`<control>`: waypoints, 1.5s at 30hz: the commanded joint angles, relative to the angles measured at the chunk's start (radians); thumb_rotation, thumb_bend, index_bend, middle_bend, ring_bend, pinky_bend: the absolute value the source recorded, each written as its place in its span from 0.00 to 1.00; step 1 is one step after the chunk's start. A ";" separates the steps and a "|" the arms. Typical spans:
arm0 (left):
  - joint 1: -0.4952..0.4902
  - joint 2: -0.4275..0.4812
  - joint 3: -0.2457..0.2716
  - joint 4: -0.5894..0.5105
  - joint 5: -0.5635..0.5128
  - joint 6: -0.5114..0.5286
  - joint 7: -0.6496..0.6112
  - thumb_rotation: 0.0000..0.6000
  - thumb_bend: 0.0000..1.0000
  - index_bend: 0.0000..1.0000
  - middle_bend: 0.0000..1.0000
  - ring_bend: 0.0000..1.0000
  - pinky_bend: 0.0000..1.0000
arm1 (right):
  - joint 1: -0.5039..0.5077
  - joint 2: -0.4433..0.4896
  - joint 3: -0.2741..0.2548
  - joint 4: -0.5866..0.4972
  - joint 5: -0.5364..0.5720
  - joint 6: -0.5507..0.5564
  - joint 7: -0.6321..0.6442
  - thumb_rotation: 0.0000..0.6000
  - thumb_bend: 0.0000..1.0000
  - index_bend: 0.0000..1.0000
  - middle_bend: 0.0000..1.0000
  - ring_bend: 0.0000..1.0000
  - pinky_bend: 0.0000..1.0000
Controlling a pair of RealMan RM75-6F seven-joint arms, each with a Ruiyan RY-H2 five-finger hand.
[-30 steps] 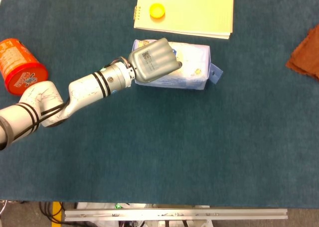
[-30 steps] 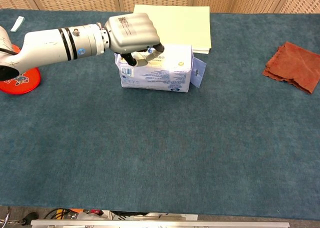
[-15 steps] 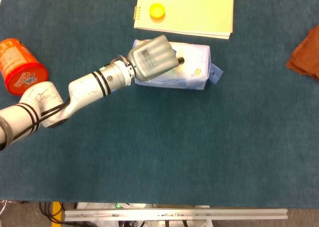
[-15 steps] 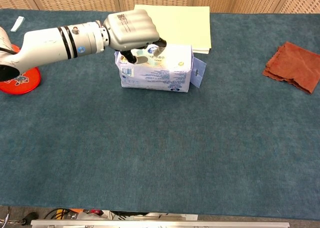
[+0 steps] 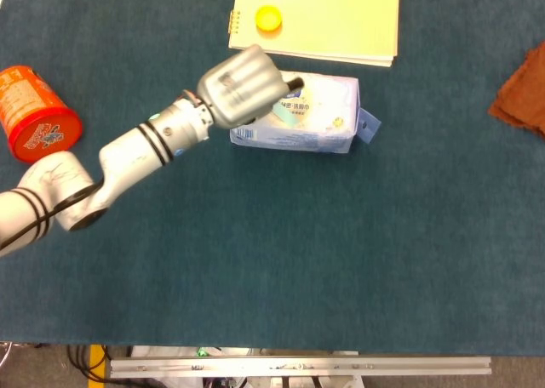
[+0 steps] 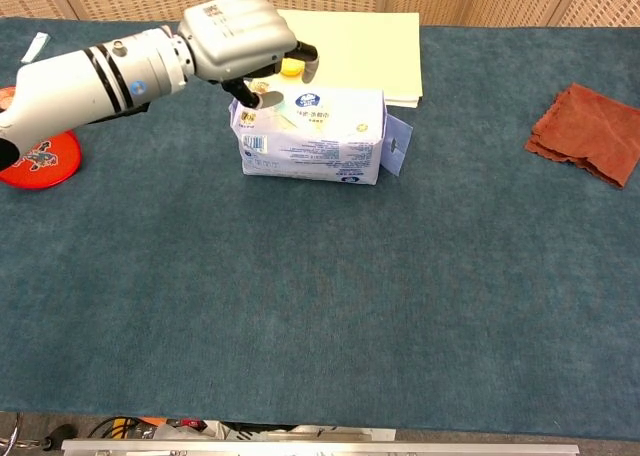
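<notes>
Robot hand (image 6: 240,31) of the left arm is seen above the left end of the tissue pack (image 6: 315,136), with its fingers curled in and nothing clearly held; whether a fingertip touches the wrapper cannot be told. No right robot hand is shown in either view. The tissue pack lies on the blue worktop (image 6: 330,306), just in front of the yellow notebook (image 5: 328,18). It is judged to be light and soft, and its plastic film is probably a little slippery. A hold across the two long sides, near the middle, is considered safest, because the top can be dented easily.
</notes>
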 commanded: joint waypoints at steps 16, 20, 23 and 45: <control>0.338 0.261 -0.036 -0.428 -0.294 0.264 0.254 1.00 0.36 0.29 0.57 0.57 0.76 | 0.250 0.070 0.031 -0.149 -0.155 -0.266 -0.184 1.00 0.79 0.33 0.49 0.54 0.63; 0.413 0.299 -0.023 -0.479 -0.319 0.333 0.285 1.00 0.36 0.28 0.53 0.53 0.70 | 0.333 0.053 0.055 -0.164 -0.122 -0.368 -0.201 1.00 0.81 0.33 0.49 0.54 0.66; 0.464 0.323 -0.011 -0.505 -0.326 0.376 0.292 1.00 0.36 0.28 0.51 0.50 0.68 | 0.392 0.029 0.075 -0.162 -0.102 -0.429 -0.222 1.00 0.90 0.33 0.51 0.57 0.67; 0.696 0.379 0.056 -0.554 -0.323 0.460 0.225 1.00 0.36 0.27 0.50 0.52 0.66 | 0.848 -0.195 0.120 -0.044 0.413 -0.904 -0.437 0.93 1.00 0.21 1.00 1.00 1.00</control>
